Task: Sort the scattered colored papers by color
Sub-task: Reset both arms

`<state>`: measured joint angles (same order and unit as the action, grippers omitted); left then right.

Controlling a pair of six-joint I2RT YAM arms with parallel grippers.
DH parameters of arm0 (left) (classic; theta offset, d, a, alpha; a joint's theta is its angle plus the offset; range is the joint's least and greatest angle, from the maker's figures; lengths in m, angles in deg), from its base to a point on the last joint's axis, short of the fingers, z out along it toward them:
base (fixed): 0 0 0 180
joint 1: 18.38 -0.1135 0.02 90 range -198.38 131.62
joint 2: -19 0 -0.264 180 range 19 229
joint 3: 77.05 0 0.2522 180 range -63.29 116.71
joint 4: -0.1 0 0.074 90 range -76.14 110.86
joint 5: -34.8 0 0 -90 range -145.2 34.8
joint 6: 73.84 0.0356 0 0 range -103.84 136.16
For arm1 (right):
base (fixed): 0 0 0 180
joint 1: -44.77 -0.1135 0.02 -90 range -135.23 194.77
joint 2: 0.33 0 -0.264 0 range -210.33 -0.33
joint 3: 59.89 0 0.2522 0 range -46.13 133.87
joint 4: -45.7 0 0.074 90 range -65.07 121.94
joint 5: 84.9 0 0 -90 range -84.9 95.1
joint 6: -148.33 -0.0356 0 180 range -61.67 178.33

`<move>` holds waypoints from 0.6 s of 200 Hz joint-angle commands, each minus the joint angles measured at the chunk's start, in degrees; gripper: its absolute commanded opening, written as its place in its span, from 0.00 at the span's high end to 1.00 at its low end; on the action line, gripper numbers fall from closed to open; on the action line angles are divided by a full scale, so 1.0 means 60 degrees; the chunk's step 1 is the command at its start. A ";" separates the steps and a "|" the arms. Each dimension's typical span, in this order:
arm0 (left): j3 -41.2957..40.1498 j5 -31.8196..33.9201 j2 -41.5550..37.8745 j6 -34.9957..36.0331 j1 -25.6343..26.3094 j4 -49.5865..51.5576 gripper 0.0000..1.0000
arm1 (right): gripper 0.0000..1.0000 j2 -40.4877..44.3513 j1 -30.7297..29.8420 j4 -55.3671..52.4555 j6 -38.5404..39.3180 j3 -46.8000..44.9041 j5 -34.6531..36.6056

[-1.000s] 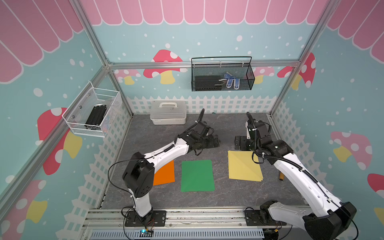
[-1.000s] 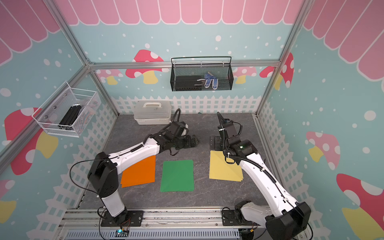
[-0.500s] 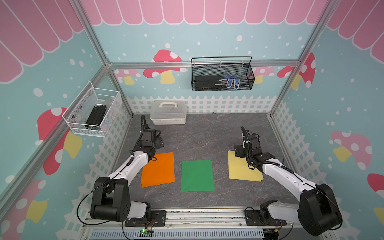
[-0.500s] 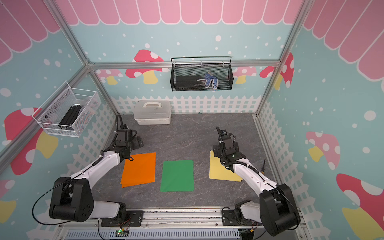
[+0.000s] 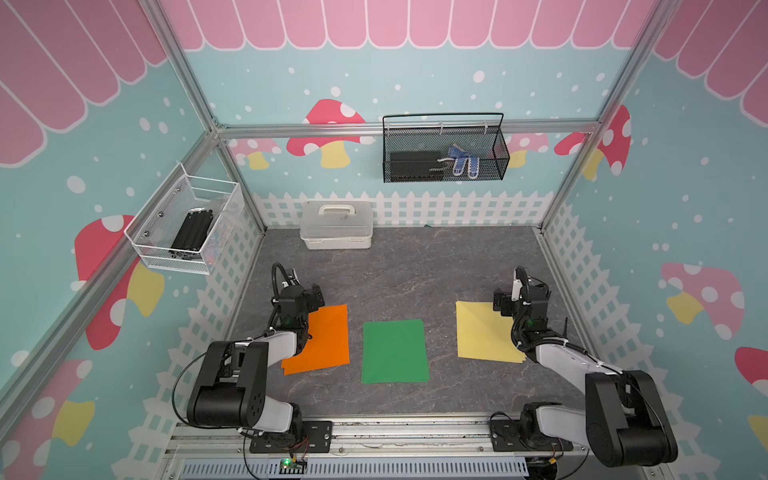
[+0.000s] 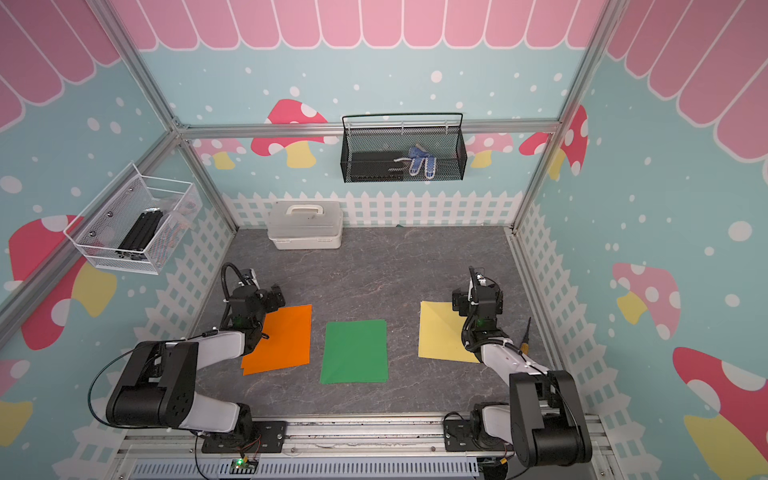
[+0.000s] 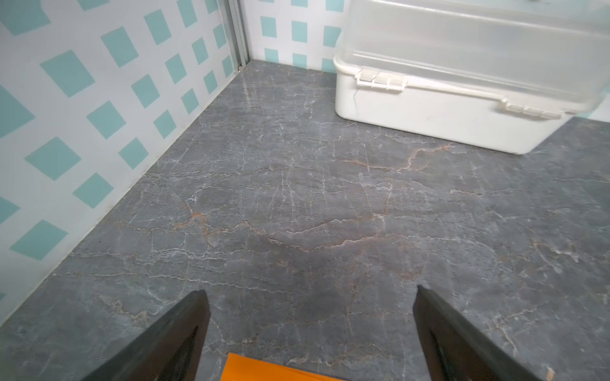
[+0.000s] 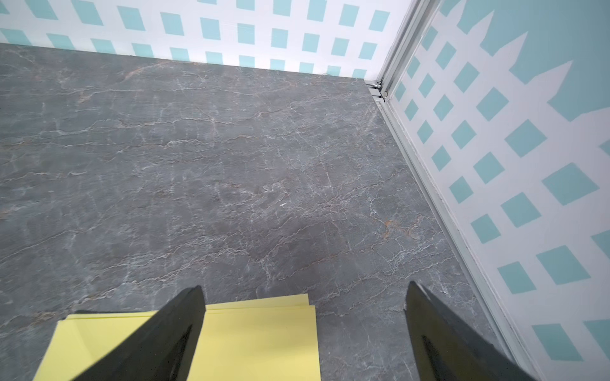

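Three stacks of colored papers lie in a row on the grey table in both top views: orange (image 5: 326, 338) on the left, green (image 5: 395, 351) in the middle, pale yellow (image 5: 482, 332) on the right. My left gripper (image 5: 312, 296) hangs low over the orange stack's far left corner. In the left wrist view it (image 7: 310, 290) is open and empty, with an orange corner (image 7: 264, 369) below it. My right gripper (image 5: 503, 300) sits at the yellow stack's far right corner. The right wrist view shows it (image 8: 304, 285) open and empty above the yellow sheets (image 8: 257, 339).
A white lidded box (image 5: 336, 224) stands against the back wall, also in the left wrist view (image 7: 445, 82). A black wire basket (image 5: 444, 151) hangs on the back wall and a white one (image 5: 187, 226) on the left wall. A small yellow-handled tool (image 6: 525, 338) lies by the right wall.
Both arms have drawn back from the middle of the table and folded low, the left one swinging out to the orange stack, the right one to the yellow stack. The papers have not moved.
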<state>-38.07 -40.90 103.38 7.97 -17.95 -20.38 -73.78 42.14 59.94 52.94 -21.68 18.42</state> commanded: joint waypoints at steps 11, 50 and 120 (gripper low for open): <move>-0.0386 -0.0483 0.0394 0.0392 -0.0068 -0.2332 0.01 | 0.05 -0.0828 0.0230 0.2339 0.0529 -0.0401 -0.0691; -0.0475 -0.0732 0.0518 0.0584 0.0009 -0.2561 0.01 | 0.05 -0.2411 0.0490 0.6163 0.0326 -0.1586 -0.0827; -0.0512 -0.0741 0.0482 0.0588 0.0009 -0.2614 0.01 | 0.01 -0.2290 0.0512 0.4416 0.0517 -0.0800 -0.1283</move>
<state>-40.76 -44.76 106.35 10.51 -17.91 -33.93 -87.24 44.85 83.75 54.73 -26.64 11.69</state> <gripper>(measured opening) 0.990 0.985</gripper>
